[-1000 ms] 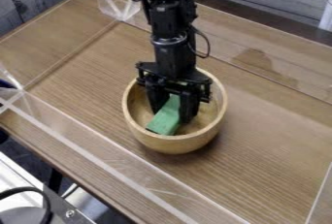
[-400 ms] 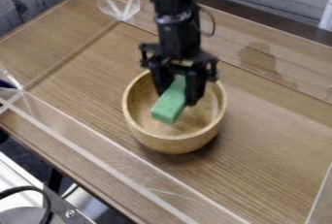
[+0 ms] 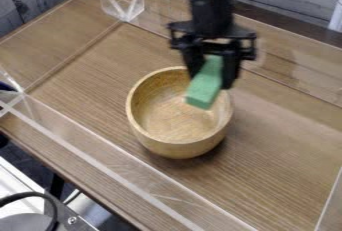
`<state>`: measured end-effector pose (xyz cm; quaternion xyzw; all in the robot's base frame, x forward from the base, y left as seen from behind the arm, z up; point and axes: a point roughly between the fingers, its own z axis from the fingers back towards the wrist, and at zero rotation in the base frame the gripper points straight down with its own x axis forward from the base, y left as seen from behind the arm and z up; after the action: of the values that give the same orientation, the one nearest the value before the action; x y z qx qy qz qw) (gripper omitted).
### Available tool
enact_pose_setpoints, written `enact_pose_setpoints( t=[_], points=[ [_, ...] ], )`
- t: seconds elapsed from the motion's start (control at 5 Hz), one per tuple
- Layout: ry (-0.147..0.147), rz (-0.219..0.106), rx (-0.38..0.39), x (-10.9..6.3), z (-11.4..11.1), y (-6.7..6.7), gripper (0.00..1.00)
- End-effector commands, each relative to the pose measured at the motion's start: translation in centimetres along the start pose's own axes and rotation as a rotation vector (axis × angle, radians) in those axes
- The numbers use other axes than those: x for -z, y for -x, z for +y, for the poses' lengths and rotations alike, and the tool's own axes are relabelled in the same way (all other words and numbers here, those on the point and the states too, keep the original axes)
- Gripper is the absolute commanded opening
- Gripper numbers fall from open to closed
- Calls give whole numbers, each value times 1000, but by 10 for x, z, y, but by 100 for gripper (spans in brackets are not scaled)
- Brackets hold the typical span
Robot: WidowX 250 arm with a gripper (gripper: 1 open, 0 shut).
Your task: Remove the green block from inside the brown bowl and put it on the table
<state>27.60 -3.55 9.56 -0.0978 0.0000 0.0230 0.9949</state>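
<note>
The green block [image 3: 206, 83] hangs tilted in the air over the right rim of the brown bowl [image 3: 155, 137], lifted clear of its inside. My gripper [image 3: 211, 67] is shut on the green block's upper end, its black fingers on either side of it. The bowl is light wood with a thick rim, and nothing shows inside it. It stands on the table [image 3: 80, 70], a brown wood-grain top. The black arm comes down from the top edge of the view.
Low clear plastic walls [image 3: 54, 125] edge the table on the near left side and at the back. Bare tabletop [image 3: 287, 115] lies to the right of the bowl and behind it.
The gripper has risen out of the bowl with the green block and moved to the right, from the bowl's middle to above its right rim.
</note>
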Motion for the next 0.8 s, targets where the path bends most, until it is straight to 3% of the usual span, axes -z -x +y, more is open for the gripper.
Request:
enact_pose_setpoints(
  t=[0.0, 0.2, 0.6],
  points=[
    [17, -65, 18, -6, -33, -15, 0],
    [27, -57, 31, 8, -58, -15, 0],
    [13, -21, 62, 38, -68, -10, 0]
  ],
)
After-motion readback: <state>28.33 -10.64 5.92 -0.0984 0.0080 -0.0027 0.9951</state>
